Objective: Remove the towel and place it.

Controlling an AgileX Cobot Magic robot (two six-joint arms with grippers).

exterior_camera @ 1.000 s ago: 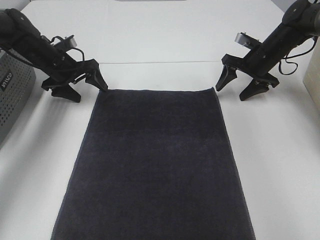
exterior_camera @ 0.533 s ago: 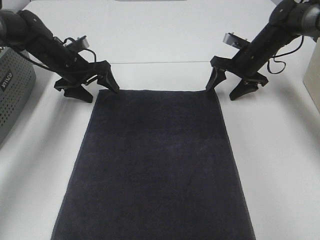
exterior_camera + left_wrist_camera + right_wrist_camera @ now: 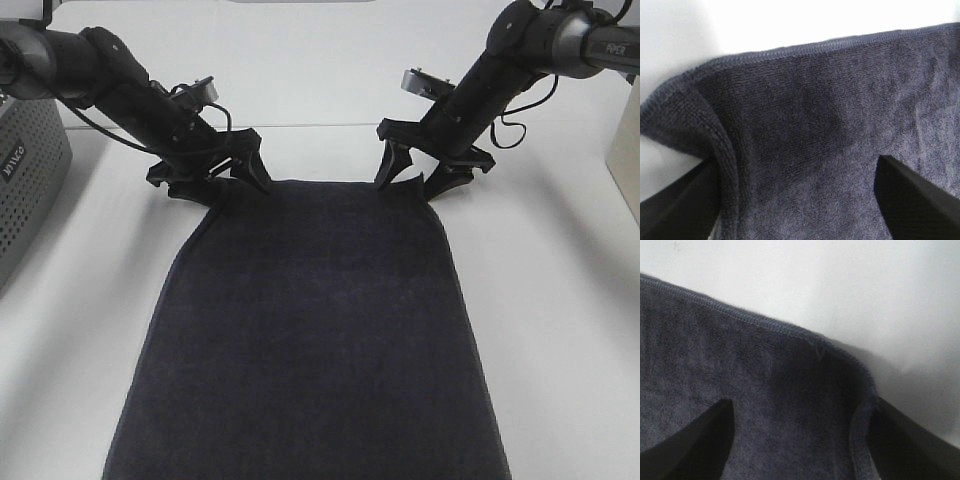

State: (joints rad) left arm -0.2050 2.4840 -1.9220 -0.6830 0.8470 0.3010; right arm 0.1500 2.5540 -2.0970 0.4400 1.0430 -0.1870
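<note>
The towel point(image 3: 310, 330) is lying flat on the white table point(image 3: 560, 300), running from both claws toward the near edge of the high view, where it is cut off. Its far edge is sitting right at the two claws, one corner under each.

The left claw point(image 3: 228, 185) is standing open, its jaws spread apart and straddling the towel's far left corner. In the left wrist view the dark terry point(image 3: 815, 125) is filling the space between the two black fingers point(image 3: 675, 210), and the corner is sitting bunched into a raised fold against one of them. The hemmed edge is running just beyond the fingertips, with bare table point(image 3: 790, 20) past it. The jaws are starting to close on the cloth. From above, the towel's edge beside this claw is slanting inward rather than lying square.

The right claw point(image 3: 412, 180) is also standing open, jaws apart over the far right corner. In the right wrist view the cloth point(image 3: 740, 370) is lying between the fingers point(image 3: 910, 445), and the hem is curling around just inside one of them, touching it or nearly so. White table point(image 3: 840, 280) is showing beyond the corner. From above, a small tip of that corner is poking up between the jaws.

A grey perforated basket point(image 3: 25, 190) is standing well out to the outer side of the left claw, apart from the towel
</note>
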